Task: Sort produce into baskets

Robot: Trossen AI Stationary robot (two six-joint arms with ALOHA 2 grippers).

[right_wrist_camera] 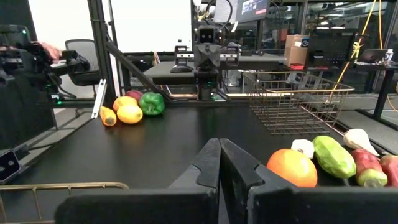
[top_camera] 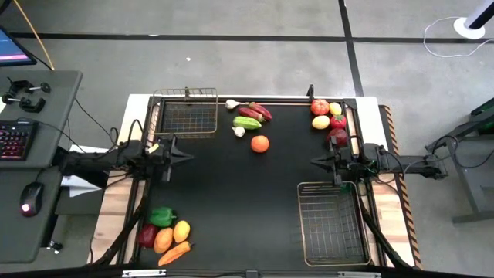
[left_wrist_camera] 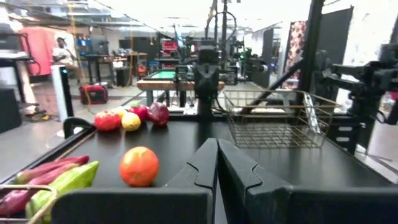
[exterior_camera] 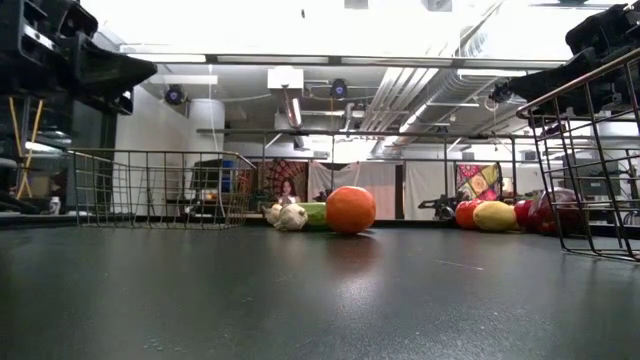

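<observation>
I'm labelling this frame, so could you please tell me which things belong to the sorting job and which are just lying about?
Job:
- round orange toy fruit
- green toy pepper
- red toy apple
- copper-rimmed wire basket
- other copper-rimmed wire basket

Lying about:
- red-lit black keyboard
- black computer mouse

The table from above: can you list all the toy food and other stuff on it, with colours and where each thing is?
orange: 1, orange, alone near the middle of the black mat.
far middle group: white garlic and, 2; light green cucumber, 1; dark-red pieces, 2.
far right group: about 5, red apples, yellow lemons and a dark-red piece, by the mat's right edge.
near left group: green pepper, dark-red piece, yellow and orange fruits, carrot.
coppery basket: 1, far left, empty.
other coppery basket: 1, near right, empty.
left gripper: shut, above the mat's left side.
right gripper: shut, above the right side, at the near right basket's far edge.
</observation>
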